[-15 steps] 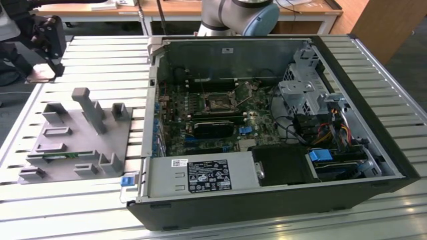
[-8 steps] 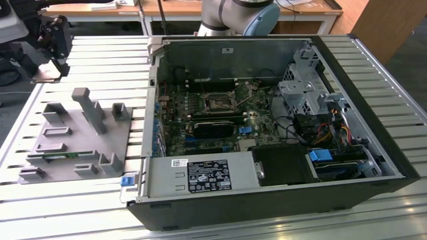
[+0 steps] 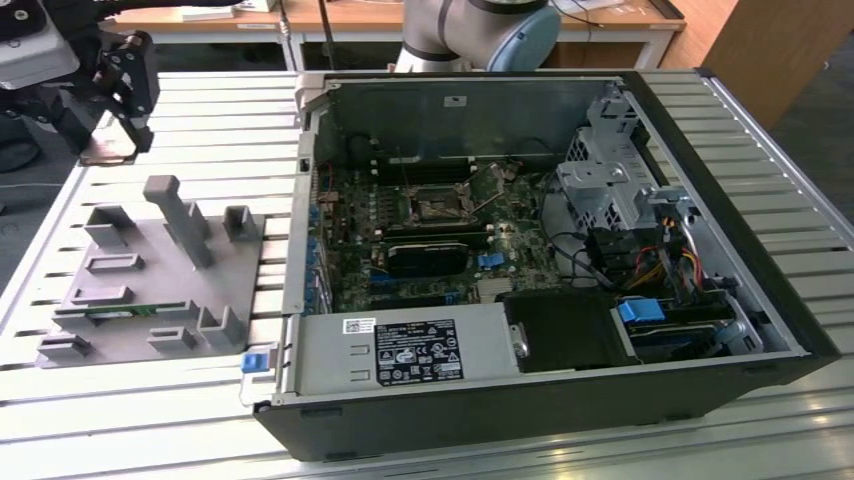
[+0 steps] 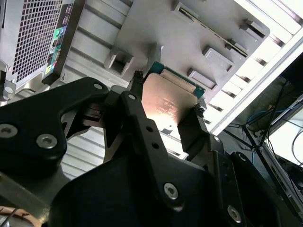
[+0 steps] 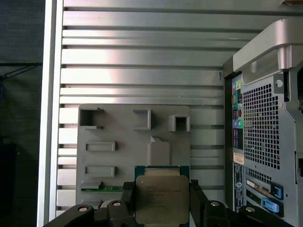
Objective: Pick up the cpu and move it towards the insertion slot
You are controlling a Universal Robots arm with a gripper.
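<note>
Nearest to me was one cpu, a flat square chip with a silvery top and a thin green edge. I had it clamped between my two black fingers. My gripper was closed only as far as the chip's width, one finger pressing on each of two opposite edges. In the second wrist view the same grip showed, with the gripper pinching the cpu from both sides and its metal face tilted and catching the light.

Below the chip lay one grey fixture plate with several raised pockets and posts. I held the cpu clear of it, above one of its edges. One green memory stick sat in a pocket of that plate, just beside my fingers as the first wrist view saw it. The plate rested on one slatted metal table.

Farther off stood one open computer case, lying on its side on the exterior view's right. In that view my gripper and the cpu hung at the far left, above the table. The one insertion slot, a black-framed square on the motherboard inside the case, was well apart from the chip.
</note>
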